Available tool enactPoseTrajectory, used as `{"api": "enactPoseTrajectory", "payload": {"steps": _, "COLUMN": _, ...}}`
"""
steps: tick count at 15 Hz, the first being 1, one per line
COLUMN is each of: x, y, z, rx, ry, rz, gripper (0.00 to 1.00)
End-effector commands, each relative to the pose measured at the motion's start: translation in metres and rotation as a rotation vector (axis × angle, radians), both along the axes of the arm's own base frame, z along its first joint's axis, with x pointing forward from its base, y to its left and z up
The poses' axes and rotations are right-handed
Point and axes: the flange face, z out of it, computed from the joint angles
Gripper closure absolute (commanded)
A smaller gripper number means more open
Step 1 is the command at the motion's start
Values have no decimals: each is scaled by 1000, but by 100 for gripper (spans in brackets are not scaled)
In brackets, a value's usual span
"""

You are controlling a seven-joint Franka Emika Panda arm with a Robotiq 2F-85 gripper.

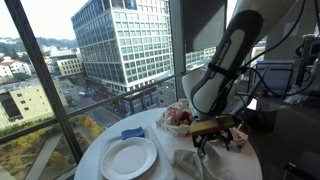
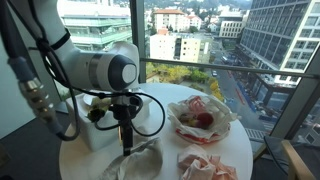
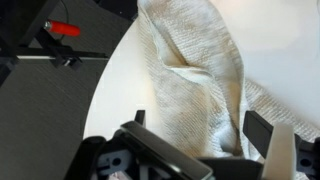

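The gripper (image 3: 205,130) is seen spread wide, its jaws straddling a cream cloth (image 3: 195,70) that is bunched on the round white table (image 3: 110,95), judged light, limp and coarsely woven, best pinched where it is humped up toward twelve o'clock, a white plate (image 1: 128,157) lying off to the right.

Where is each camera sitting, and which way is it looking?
In an exterior view, the camera stands beside the round table and faces the window; the arm shows, near the paper plate.
In an exterior view, the camera looks across the table towards the street outside; the arm reaches down to the cloth.
Wrist view: it sits on the wrist, looking down on the cloth; the open jaws show at the bottom.
Both exterior views share the table, arm and paper-lined bowl.
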Motion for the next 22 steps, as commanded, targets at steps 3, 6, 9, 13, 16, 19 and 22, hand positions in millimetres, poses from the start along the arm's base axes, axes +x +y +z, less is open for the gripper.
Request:
{"api": "enactPoseTrajectory", "payload": {"steps": 3, "x": 22, "y": 18, "z": -11, "rx": 105, "ry": -192, "rz": 220, "gripper": 0}}
{"api": "enactPoseTrajectory", "payload": {"steps": 6, "x": 22, "y": 28, "z": -22, "rx": 157, "ry": -264, "rz": 357, "gripper": 0}}
{"api": "enactPoseTrajectory", "payload": {"steps": 9, "x": 17, "y": 37, "z": -41, "rx": 222, "ry": -306, "rz": 488, "gripper": 0}}
{"api": "enactPoseTrajectory", "payload": {"steps": 13, "x": 11, "y": 43, "z": -67, "rx": 279, "ry": -296, "rz": 593, "gripper": 0}}
{"api": "enactPoseTrajectory", "payload": {"steps": 16, "x": 13, "y": 30, "z": -81, "rx": 256, "ry": -275, "rz": 606, "gripper": 0}}
{"api": "enactPoseTrajectory", "payload": {"steps": 19, "x": 21, "y": 17, "z": -90, "rx": 242, "ry": -267, "rz": 582, "gripper": 0}}
{"api": "enactPoseTrajectory", "payload": {"steps": 22, "x": 33, "y": 11, "z": -97, "rx": 231, "ry": -271, "rz": 577, "gripper": 0}}
